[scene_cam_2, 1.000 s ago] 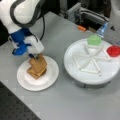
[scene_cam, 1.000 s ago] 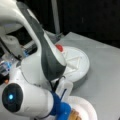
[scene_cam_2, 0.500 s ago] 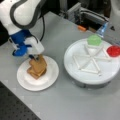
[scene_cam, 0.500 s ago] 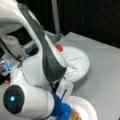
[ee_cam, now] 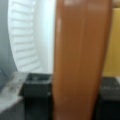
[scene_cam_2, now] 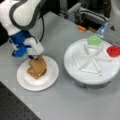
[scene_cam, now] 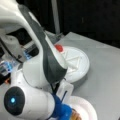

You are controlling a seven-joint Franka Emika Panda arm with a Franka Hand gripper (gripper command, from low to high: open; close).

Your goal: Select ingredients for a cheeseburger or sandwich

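In a front view a sandwich (scene_cam_2: 37, 69) of tan-brown bread with darker layers sits on the white round plate (scene_cam_2: 51, 76). My gripper (scene_cam_2: 36, 58) stands right over it, touching its top slice. The wrist view shows a tan-brown bread slice (ee_cam: 80, 50) held edge-on between the gripper (ee_cam: 72, 86) and its black fingers (ee_cam: 36, 83), with yellow cheese (ee_cam: 113, 42) just behind it on the right. In a front view the arm covers most of the plate (scene_cam: 86, 106), and only a brown edge of the stack (scene_cam: 75, 115) shows.
A white round tray (scene_cam_2: 82, 75) with raised dividers stands to the plate's right, holding a green piece (scene_cam_2: 94, 39) and a red piece (scene_cam_2: 113, 50). Both front views show the tray (scene_cam: 81, 67); the red piece (scene_cam: 58, 47) is visible there too. Equipment lines the table's far edge.
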